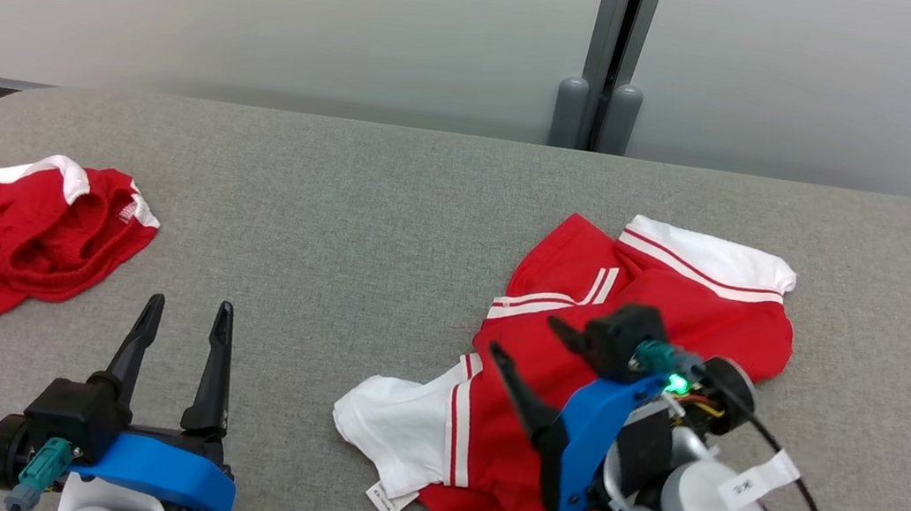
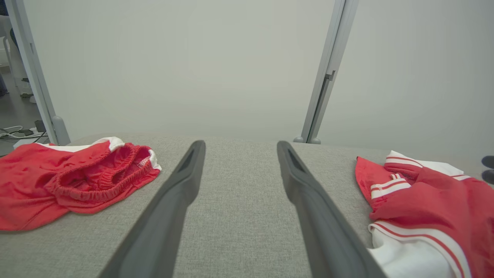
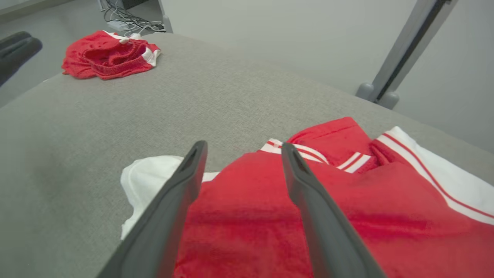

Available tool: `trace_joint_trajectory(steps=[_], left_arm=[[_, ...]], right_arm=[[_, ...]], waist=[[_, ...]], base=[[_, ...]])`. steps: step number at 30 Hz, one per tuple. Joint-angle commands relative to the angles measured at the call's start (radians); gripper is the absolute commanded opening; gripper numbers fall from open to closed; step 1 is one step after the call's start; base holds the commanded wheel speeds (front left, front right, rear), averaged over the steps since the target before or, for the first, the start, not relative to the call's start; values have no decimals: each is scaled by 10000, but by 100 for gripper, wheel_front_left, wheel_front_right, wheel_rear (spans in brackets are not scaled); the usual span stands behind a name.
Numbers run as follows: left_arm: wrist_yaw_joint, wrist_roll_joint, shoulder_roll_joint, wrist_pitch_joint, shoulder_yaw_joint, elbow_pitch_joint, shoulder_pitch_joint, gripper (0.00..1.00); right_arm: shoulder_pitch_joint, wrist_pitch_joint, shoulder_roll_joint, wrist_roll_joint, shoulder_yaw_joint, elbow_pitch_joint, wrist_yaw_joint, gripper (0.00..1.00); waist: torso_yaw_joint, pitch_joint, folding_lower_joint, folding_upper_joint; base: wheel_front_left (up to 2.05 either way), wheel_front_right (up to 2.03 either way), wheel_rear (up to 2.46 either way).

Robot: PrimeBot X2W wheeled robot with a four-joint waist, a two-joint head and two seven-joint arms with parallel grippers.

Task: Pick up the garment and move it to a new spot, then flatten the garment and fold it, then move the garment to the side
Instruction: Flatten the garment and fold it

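Note:
The garment (image 1: 580, 255) is a red top with white sleeves and white stripes, lying crumpled at the centre right of the grey table (image 1: 390, 211). My right gripper (image 1: 522, 336) hovers just over its middle, open, fingers pointing left and away, with nothing between them. In the right wrist view the gripper (image 3: 243, 144) frames red cloth (image 3: 386, 200) below it. My left gripper (image 1: 190, 303) stands open at the lower left over bare table, well apart from the garment. The left wrist view shows that gripper (image 2: 240, 143) empty, with the garment (image 2: 424, 200) to its right.
A second red piece with an elastic waistband (image 1: 3, 237) lies bunched at the table's left edge, also in the left wrist view (image 2: 77, 177) and the right wrist view (image 3: 108, 58). Two grey posts (image 1: 596, 115) stand behind the far edge. Bare table lies between the two cloths.

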Motion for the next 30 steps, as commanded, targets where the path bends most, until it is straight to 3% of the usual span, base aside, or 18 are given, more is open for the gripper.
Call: trace_joint_trajectory(steps=[1,9,20,21,23,24,30], left_arm=[[-20,45,68,-44,-1,8,19,100],[-43,29,128,-44,-54,-6,-142,100],[-62,-2,64,-44,-132,6,-395,100],[-65,-8,60,-44,-134,9,-413,100],[-69,-21,57,-44,-133,31,-447,100],[-60,-23,52,-44,-127,39,-458,100],[-60,-56,57,-44,-52,60,-403,100]], right_arm=[[220,178,-26,62,194,-274,1,100],[140,1213,-12,-608,737,-192,1,100],[-765,1156,189,-1077,1040,1944,1,100],[-817,1190,191,-1010,1102,2144,1,79],[-912,1207,191,-856,1178,2446,1,18],[-946,1197,194,-788,1228,2561,1,0],[-1077,877,191,-537,1089,2794,1,0]], waist=[[-5,-5,1,0],[73,188,1,0],[283,593,1,0],[299,617,1,0],[328,647,1,0],[333,658,1,0],[239,638,1,0]], base=[[0,0,0],[0,0,0],[0,0,0],[0,0,0],[0,0,0],[0,0,0],[0,0,0]])
